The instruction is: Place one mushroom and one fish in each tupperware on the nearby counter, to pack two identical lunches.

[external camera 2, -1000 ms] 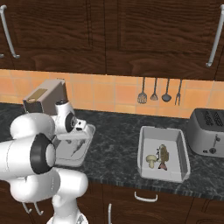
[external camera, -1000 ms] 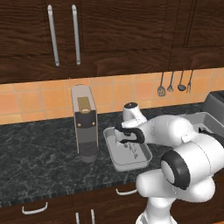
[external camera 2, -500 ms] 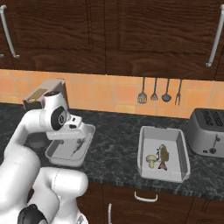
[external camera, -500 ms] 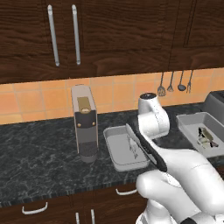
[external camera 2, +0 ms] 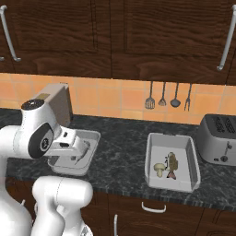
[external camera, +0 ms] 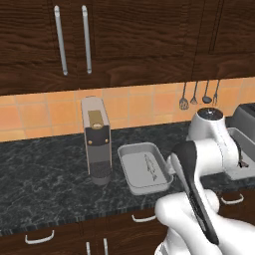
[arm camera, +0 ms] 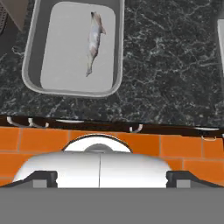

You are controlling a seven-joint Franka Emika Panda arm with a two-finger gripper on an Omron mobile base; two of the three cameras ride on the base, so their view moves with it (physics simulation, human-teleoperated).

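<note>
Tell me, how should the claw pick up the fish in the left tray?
Probably from straight above, pinching the fish across its narrow body near the middle. It lies flat and long on the floor of the tray, off to one side near one long wall, so the fingers should straddle its width rather than its length.

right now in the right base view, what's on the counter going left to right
coffee machine → left tupperware → right tupperware holding a mushroom and a fish → toaster
</note>
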